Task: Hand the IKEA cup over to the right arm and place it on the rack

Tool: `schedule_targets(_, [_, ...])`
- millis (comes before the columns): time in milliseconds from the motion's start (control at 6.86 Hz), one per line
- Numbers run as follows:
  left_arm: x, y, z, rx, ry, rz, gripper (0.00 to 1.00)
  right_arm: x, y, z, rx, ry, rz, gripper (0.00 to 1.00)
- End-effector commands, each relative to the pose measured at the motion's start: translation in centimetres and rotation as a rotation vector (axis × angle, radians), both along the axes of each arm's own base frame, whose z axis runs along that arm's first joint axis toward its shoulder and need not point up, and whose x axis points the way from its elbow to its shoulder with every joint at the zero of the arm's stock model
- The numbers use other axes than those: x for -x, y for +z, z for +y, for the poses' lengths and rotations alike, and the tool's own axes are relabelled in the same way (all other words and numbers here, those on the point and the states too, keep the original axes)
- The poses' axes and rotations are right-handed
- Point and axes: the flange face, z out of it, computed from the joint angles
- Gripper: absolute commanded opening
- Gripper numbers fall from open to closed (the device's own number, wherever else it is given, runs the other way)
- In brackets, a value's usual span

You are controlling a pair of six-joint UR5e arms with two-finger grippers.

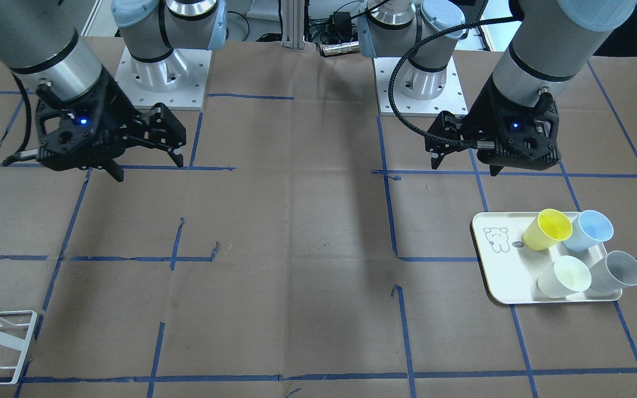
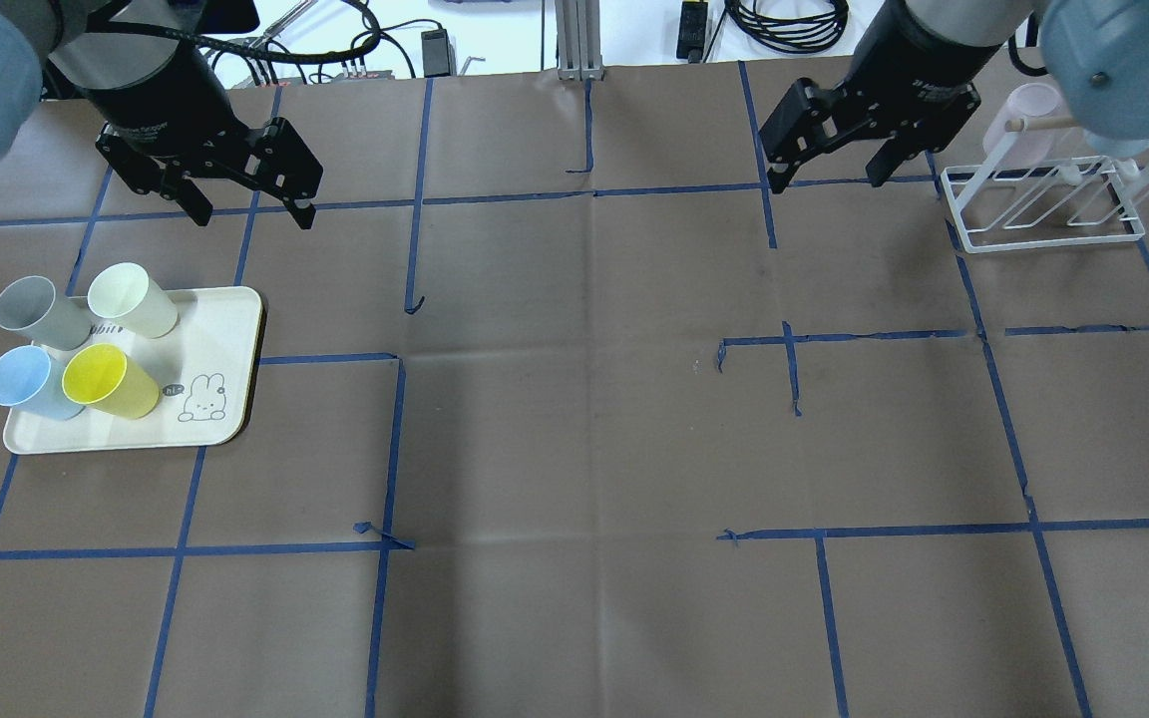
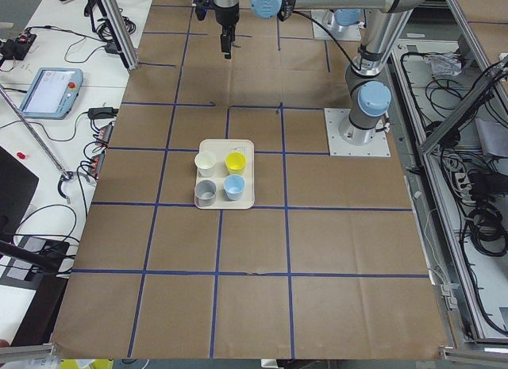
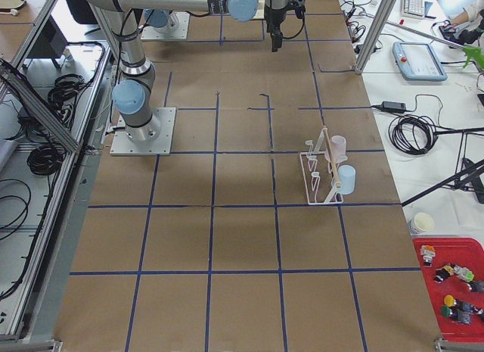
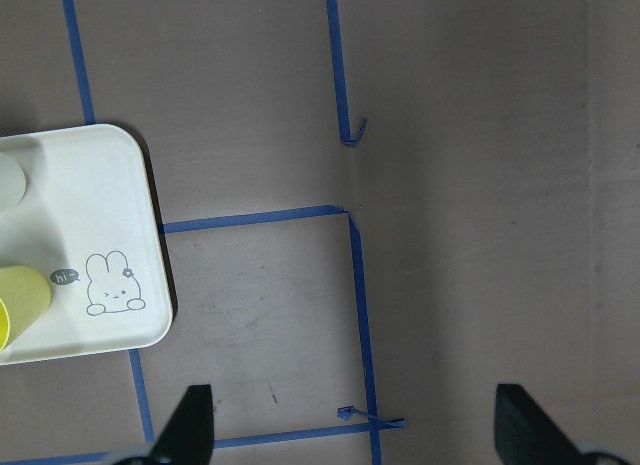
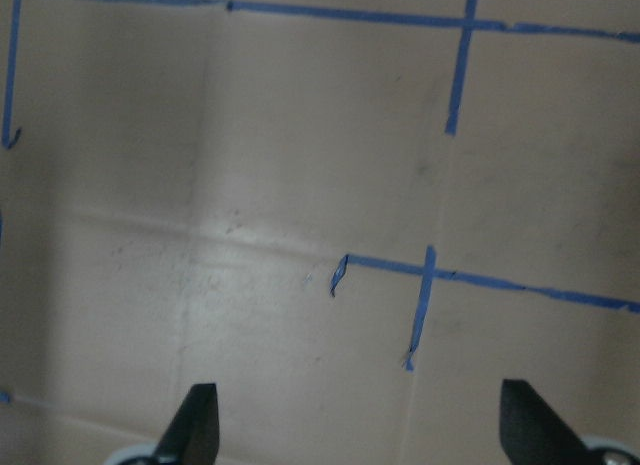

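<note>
Your left gripper hangs over the table with its jaws apart and empty. The four IKEA cups stand upright on the tray, mouths up and long axes vertical. They are below these jaws, offset outward, and well apart from your right gripper. Its jaws are also spread and empty, near the rack.

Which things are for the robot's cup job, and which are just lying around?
For the job: yellow cup, blue cup, grey cup, cream cup, tray, rack, left gripper, right gripper.
Lying about: cables, touchscreen pendant, red toy tray.
</note>
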Motion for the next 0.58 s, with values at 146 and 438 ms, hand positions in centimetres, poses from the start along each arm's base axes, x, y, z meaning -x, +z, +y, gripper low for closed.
schedule_targets(146, [0.0, 0.1, 0.1, 0.002, 0.000, 0.001, 1.00, -2.5, 0.6, 6.0, -0.036, -0.055, 0.105, 1.00])
schedule_targets(438, [0.0, 0.1, 0.1, 0.002, 0.000, 0.001, 1.00, -2.2, 1.4, 6.9, -0.019, -0.064, 0.121, 1.00])
